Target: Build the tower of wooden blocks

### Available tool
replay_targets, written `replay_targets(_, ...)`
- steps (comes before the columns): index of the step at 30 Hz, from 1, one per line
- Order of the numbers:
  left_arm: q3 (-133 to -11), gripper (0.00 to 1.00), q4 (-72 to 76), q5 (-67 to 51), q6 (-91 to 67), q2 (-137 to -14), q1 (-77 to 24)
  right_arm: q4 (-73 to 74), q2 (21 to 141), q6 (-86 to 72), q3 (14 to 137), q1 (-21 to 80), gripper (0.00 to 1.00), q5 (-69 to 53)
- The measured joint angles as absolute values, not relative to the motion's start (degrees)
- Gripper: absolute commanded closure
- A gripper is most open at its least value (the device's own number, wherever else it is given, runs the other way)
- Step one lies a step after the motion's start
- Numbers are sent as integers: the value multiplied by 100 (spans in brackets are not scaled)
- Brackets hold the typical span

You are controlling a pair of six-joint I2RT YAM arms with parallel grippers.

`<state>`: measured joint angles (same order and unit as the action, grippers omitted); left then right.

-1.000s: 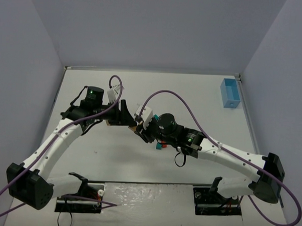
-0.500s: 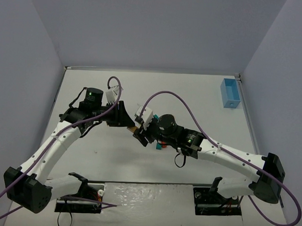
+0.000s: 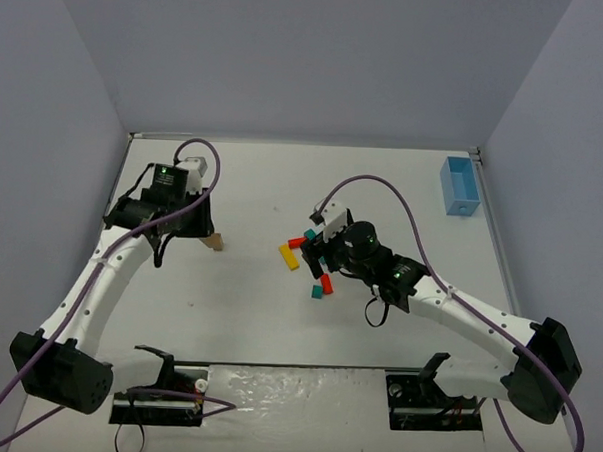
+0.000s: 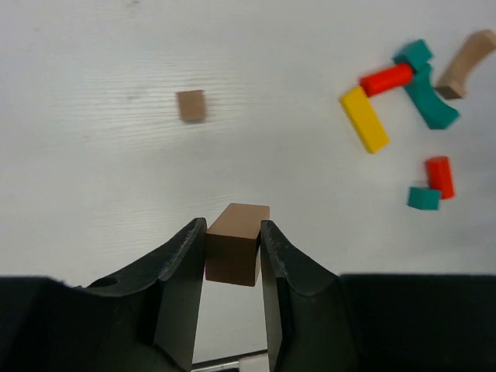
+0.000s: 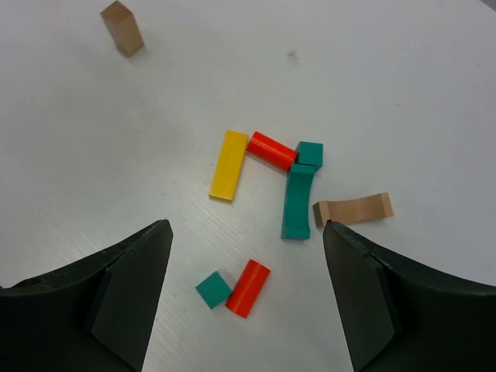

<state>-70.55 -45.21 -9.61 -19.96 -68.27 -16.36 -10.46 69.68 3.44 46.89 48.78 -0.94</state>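
Left arm (image 3: 104, 272) and right arm (image 3: 468, 313) have swung apart from mid-bench. Left jaws are narrow on a brown block (image 4: 236, 244); right jaws are wide, empty, hanging over the litter. No tower stands: yellow bar (image 5: 229, 165), teal pieces (image 5: 297, 203), red cylinders (image 5: 248, 288) and tan arch (image 5: 353, 209) lie loose on the bench (image 3: 243, 183). All stacking remains, I'd judge.

Matt painted wood yellow block (image 5: 229, 165); bare wood tan block (image 4: 234, 243); smooth white table (image 5: 387, 93)

Left tool (image 4: 232, 229) withdrew, clamping tan block (image 4: 236, 246); right tool (image 5: 246, 229) opened.
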Motion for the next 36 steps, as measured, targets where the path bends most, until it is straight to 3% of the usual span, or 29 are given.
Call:
replay_targets(6,-7120,100,-4562,-216,-1557,-7376,-1030,-1052,6818,195,4387,4654,23,320)
replay_targets(16,-6770,100,-3546,350,-1318,-8164,-1000,-1063,6831,-113,4146,3889,22,551)
replay_targets(36,-6120,95,-2040,626,-1202,-9007,-956,-1274,6979,-290,3979,3643,22,433)
